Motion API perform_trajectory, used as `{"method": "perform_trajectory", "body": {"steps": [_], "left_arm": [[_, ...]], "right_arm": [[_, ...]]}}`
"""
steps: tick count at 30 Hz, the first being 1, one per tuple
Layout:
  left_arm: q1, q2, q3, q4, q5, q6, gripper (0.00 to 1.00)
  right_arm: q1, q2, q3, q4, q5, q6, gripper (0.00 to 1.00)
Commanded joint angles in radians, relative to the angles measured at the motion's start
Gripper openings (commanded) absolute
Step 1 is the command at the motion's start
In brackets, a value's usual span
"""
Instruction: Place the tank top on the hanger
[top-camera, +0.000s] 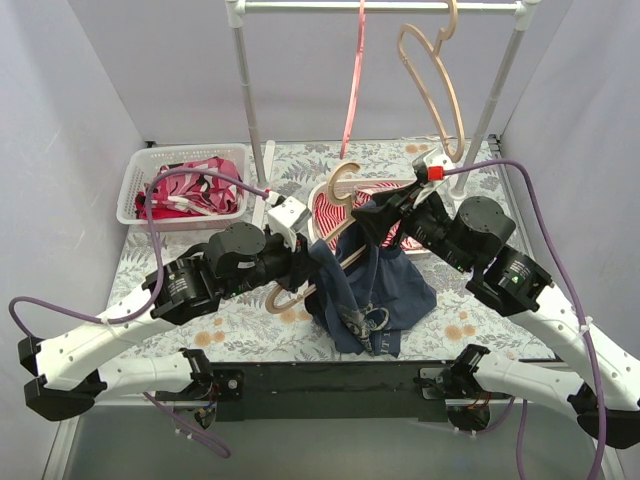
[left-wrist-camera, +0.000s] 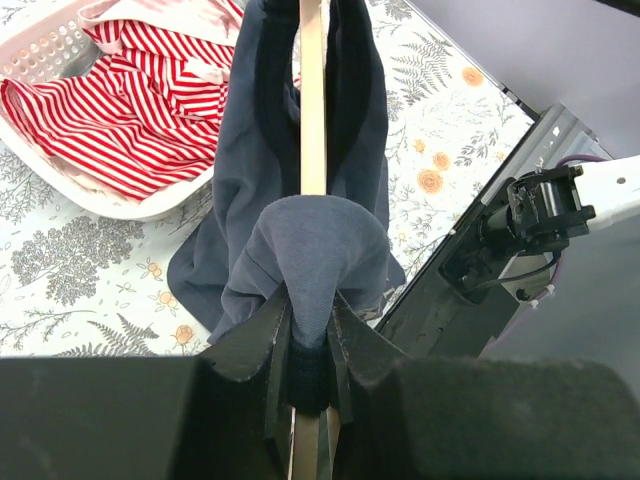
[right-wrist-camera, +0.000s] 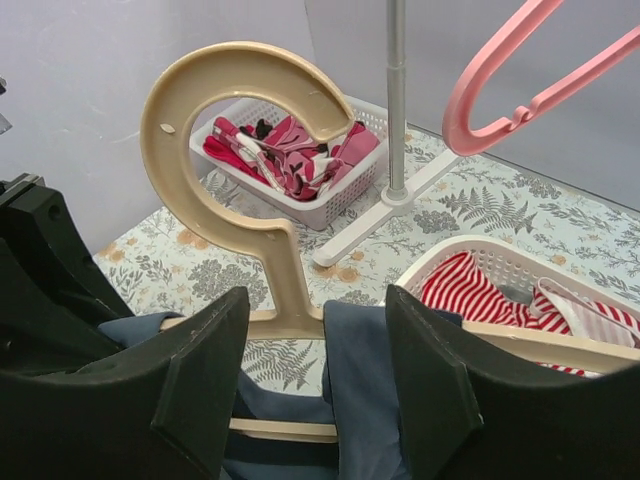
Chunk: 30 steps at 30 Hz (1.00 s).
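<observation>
The navy tank top (top-camera: 372, 290) hangs draped over the tan hanger (top-camera: 338, 182), which is held tilted above the table's middle. My left gripper (top-camera: 306, 264) is shut on a fold of the tank top (left-wrist-camera: 300, 240) together with the hanger's bar (left-wrist-camera: 313, 100). My right gripper (top-camera: 376, 220) is open at the hanger's upper end. In the right wrist view its fingers (right-wrist-camera: 205, 380) straddle a strap of the tank top (right-wrist-camera: 355, 370) beside the hanger's hook (right-wrist-camera: 215, 110), without pinching it.
A white basket of pink-and-red clothes (top-camera: 185, 188) stands at the back left. A second basket holding a red-and-white striped garment (top-camera: 335, 212) sits behind the hanger. The rack (top-camera: 248, 90) carries a pink hanger (top-camera: 352, 90) and another tan hanger (top-camera: 436, 80).
</observation>
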Motion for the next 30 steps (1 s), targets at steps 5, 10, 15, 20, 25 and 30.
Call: {"method": "perform_trajectory", "body": {"steps": [5, 10, 15, 20, 25, 30], "left_arm": [[0.003, -0.089, -0.011, -0.046, -0.039, -0.041, 0.0], [0.003, -0.158, -0.003, -0.156, -0.073, -0.081, 0.0], [0.003, -0.204, 0.05, -0.29, -0.114, -0.116, 0.0], [0.003, -0.198, 0.154, -0.405, -0.195, -0.141, 0.0], [0.003, -0.143, 0.344, -0.555, -0.306, -0.165, 0.0], [0.003, -0.058, 0.535, -0.734, -0.421, -0.185, 0.0]], "right_arm": [[-0.002, -0.08, -0.069, 0.054, 0.073, 0.044, 0.66], [-0.002, -0.137, -0.137, 0.04, 0.188, 0.076, 0.67], [-0.004, -0.168, -0.25, 0.051, 0.232, 0.119, 0.68], [-0.004, -0.149, -0.362, 0.068, 0.161, 0.147, 0.71], [-0.004, -0.114, -0.465, 0.098, 0.103, 0.179, 0.75], [-0.002, -0.073, -0.522, 0.131, 0.044, 0.202, 0.76]]}}
